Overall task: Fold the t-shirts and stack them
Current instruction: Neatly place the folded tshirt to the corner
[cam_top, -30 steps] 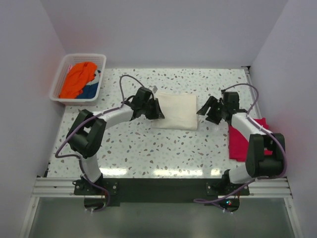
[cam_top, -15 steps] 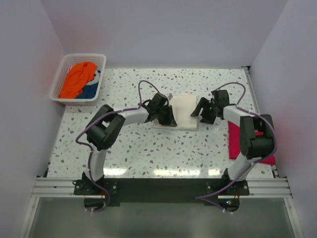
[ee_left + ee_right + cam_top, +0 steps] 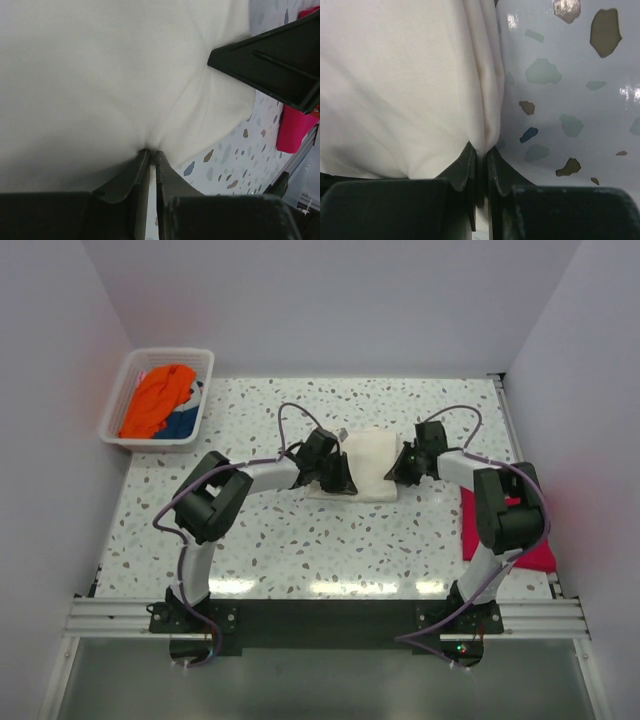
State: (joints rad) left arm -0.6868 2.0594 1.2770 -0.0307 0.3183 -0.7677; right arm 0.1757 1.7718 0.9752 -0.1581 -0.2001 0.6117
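Gripping the white shirt (image 3: 368,462) with both grippers, mid-table, a little toward the far edge. Clamped around the middle of its near edge with the left gripper (image 3: 339,478), and on its right edge with the right gripper (image 3: 400,466). Broad and flat, folded, resting on the table (image 3: 300,540).

From the left wrist: left gripper (image 3: 150,156) almost together on a pinch of white shirt (image 3: 100,75), with creases fanning out from the pinch. Further right, a dark finger of the right gripper (image 3: 277,60) against the cloth's other side. Past it, a strip of red shirt (image 3: 294,131) on the table (image 3: 235,160).

From the right wrist: right gripper (image 3: 481,152) closed tight on the layered edge of the white shirt (image 3: 395,80), with speckled table (image 3: 560,110) just beside it on the right.

Elsewhere: red shirt (image 3: 487,525) flat at the table's right edge, partly under the right arm, well apart from the white one. Orange shirt (image 3: 158,400) heaped over blue shirt (image 3: 182,426) in the basket (image 3: 118,412), far left.
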